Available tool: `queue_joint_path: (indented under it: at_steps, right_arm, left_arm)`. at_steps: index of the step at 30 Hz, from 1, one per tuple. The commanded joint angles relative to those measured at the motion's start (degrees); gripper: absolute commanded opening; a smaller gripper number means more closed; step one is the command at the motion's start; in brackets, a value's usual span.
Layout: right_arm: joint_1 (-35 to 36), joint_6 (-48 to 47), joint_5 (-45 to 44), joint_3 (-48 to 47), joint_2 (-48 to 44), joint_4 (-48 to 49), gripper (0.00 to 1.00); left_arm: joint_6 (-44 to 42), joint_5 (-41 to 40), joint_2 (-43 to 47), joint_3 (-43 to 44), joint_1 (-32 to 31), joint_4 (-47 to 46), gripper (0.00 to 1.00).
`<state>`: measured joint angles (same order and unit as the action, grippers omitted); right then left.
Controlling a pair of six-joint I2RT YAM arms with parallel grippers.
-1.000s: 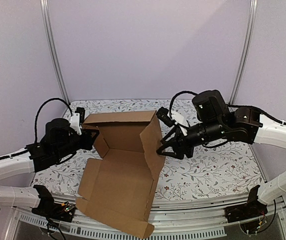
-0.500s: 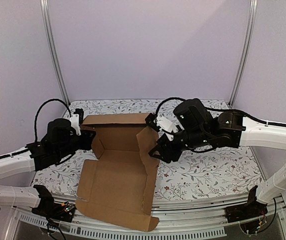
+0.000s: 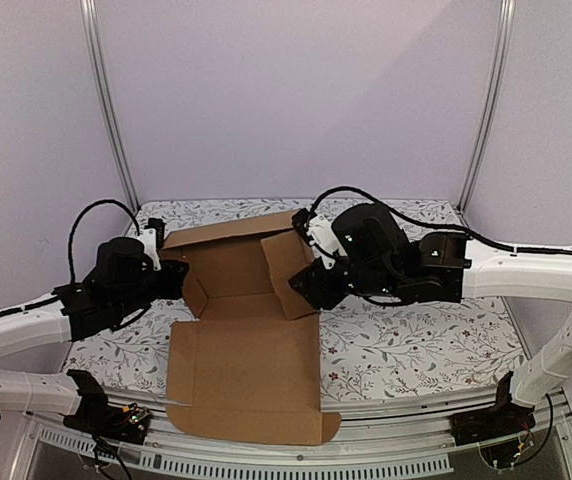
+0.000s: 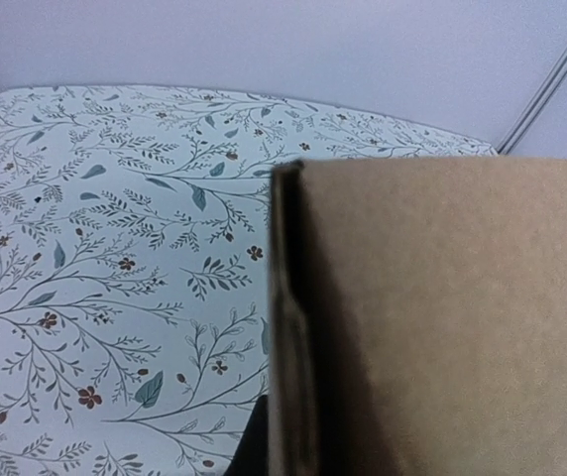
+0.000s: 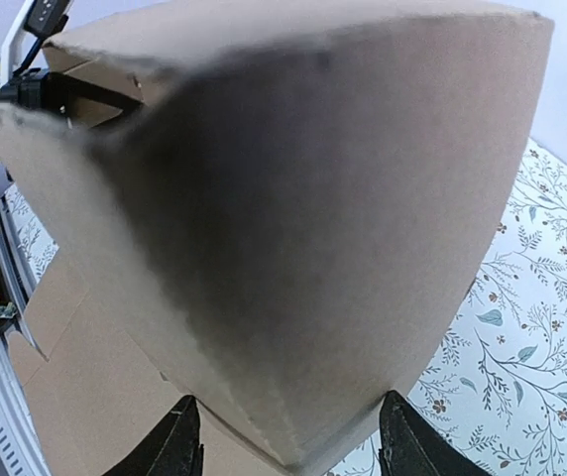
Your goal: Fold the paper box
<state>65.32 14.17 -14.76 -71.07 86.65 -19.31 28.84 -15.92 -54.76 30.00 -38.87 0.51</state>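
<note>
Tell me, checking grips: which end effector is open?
The right end effector: its fingers stand apart astride the paper box's flap; the left end effector is shut on its edge.

Seen from above, the left hand [image 3: 173, 270] has its tips at the edge of the left wall of the paper box [image 3: 246, 350]. In the left wrist view the box runs off the right and lower edges and covers that hand. In the right wrist view a blurred flap of the box crowds the lens, and only the fingers [image 5: 179, 441] of the right hand [image 5: 288, 446] show below it.
</note>
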Motion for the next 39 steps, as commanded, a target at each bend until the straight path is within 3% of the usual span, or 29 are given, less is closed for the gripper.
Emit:
queue_joint_path:
  at_steps: [1,20,27,32,39]
  right_arm:
    - [0.1,3.7,-6.0,0.6,2.7,5.0,0.59]
    - [1.0,7.2,-20.2,4.9,4.8,7.8,0.50]
    - [1.0,9.3,-23.7,8.7,5.0,12.9,0.42]
    - [1.0,9.6,-23.2,11.2,5.3,18.1,0.44]
    - [1.0,7.0,-21.6,15.7,3.9,24.7,0.55]
  left_arm:
    - [1.2,3.9,0.0,2.4,-0.2,-1.4,0.00]
    - [4.3,0.2,-0.3,2.8,-0.6,2.6,0.00]
    - [3.7,-6.4,-1.2,2.7,-4.5,4.1,0.00]
    - [3.5,-9.5,-3.5,3.5,-7.6,4.6,0.00]
    - [3.2,-12.0,-5.9,4.9,-9.9,5.8,0.00]
